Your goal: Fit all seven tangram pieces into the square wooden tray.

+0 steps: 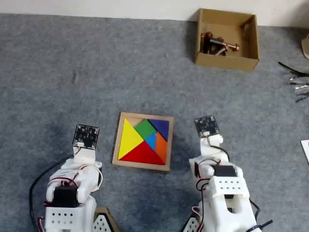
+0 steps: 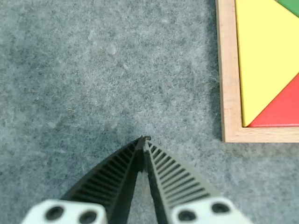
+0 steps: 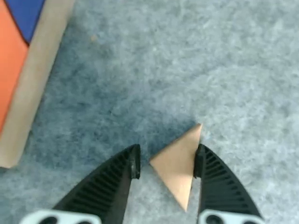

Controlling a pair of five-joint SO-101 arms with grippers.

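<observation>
The square wooden tray [image 1: 143, 166] lies on the grey carpet between my two arms, filled with several coloured pieces: a yellow triangle [image 1: 129, 138], a red one [image 1: 143, 153], plus green, blue and orange shapes. My left gripper [image 2: 142, 140] is shut with nothing in it, low over the carpet just outside the tray's corner [image 2: 228, 70]. My right gripper [image 3: 167, 161] is open and straddles a small tan triangle [image 3: 177, 163] lying flat on the carpet. One finger touches the triangle's edge and the other stands a little off it. The tray's rim [image 3: 39, 79] is close by.
A cardboard box [image 1: 226, 38] holding metal parts stands at the far back right. Loose cables [image 1: 294, 79] lie at the right edge. The left arm [image 1: 72, 186] and right arm [image 1: 219, 183] flank the tray near the front edge. Carpet covers the table.
</observation>
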